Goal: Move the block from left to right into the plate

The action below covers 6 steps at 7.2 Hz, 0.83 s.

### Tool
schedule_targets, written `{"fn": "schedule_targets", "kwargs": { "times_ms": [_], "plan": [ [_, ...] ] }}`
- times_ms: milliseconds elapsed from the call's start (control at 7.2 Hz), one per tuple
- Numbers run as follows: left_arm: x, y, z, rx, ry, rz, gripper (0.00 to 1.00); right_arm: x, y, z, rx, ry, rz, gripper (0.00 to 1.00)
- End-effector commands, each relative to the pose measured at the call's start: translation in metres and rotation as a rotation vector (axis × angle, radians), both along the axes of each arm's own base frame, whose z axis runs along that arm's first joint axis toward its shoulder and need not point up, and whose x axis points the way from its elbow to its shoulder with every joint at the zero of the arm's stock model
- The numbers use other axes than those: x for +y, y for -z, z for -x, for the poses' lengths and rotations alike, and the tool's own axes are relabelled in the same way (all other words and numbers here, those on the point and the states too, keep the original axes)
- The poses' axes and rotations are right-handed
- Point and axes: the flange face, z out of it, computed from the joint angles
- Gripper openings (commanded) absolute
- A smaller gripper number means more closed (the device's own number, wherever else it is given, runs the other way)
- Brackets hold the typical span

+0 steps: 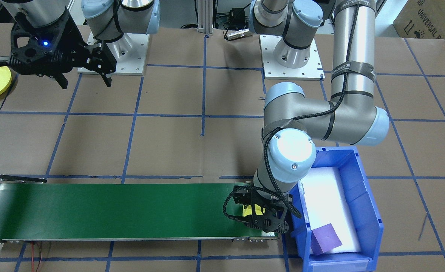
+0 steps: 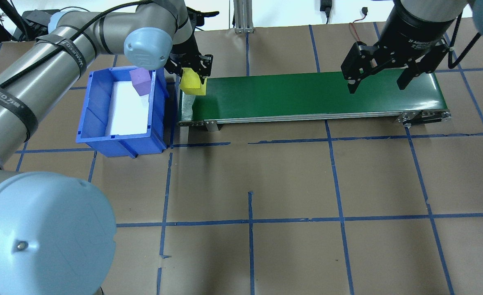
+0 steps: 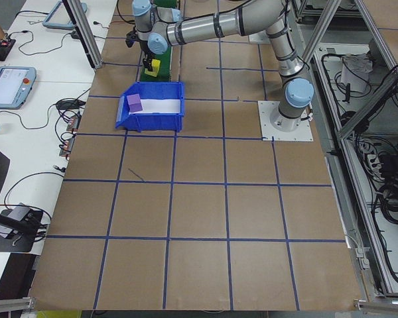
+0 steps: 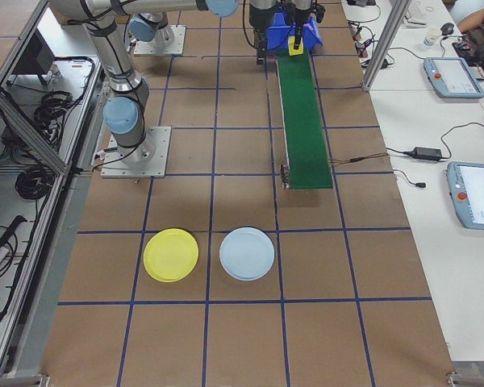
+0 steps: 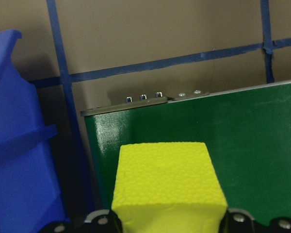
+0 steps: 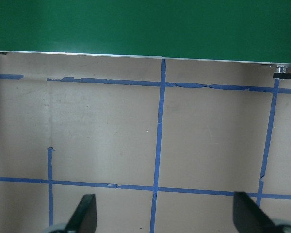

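A yellow foam block (image 2: 192, 83) is pinched between the fingers of the left gripper (image 2: 192, 73) at the left end of the green conveyor belt (image 2: 307, 94), just beside the blue bin (image 2: 120, 139); a purple block (image 2: 140, 80) is seen in that bin; the right gripper (image 2: 377, 82) is held over the bare table beside the belt, fingers spread; a yellow plate (image 4: 171, 255) and a light blue plate (image 4: 247, 253) lie on the bench (image 2: 266, 184), well apart from the block.

I see the brown table (image 2: 290, 180), gridded with blue tape, carrying a green conveyor (image 2: 307, 96), a blue bin (image 2: 102, 127) just beside its end, a yellow plate (image 4: 171, 255) and a pale blue plate (image 4: 247, 253).
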Motion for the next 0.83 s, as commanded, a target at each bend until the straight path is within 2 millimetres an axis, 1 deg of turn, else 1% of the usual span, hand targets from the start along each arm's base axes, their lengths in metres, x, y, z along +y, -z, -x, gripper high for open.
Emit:
{"fn": "schedule_targets", "kwargs": {
  "times_ms": [0,139,417,556,694],
  "plan": [
    [-0.001,-0.007,0.002,0.011,-0.015,0.054,1.00,0.000,0.000,0.001,0.000,0.001,0.000,1.00],
    [0.006,-0.026,0.005,0.039,-0.014,0.072,1.00,0.000,0.000,0.001,0.000,0.001,0.000,1.00],
    [0.026,-0.083,0.001,0.051,-0.016,0.109,1.00,0.000,0.000,0.001,0.000,0.001,0.000,1.00],
    [0.029,-0.096,-0.009,0.038,-0.020,0.117,1.00,0.000,0.000,0.000,0.000,0.000,0.000,1.00],
    [0.018,-0.097,-0.044,0.016,-0.049,0.124,1.00,0.000,0.000,0.001,0.000,0.001,0.002,1.00]
  ]
}}
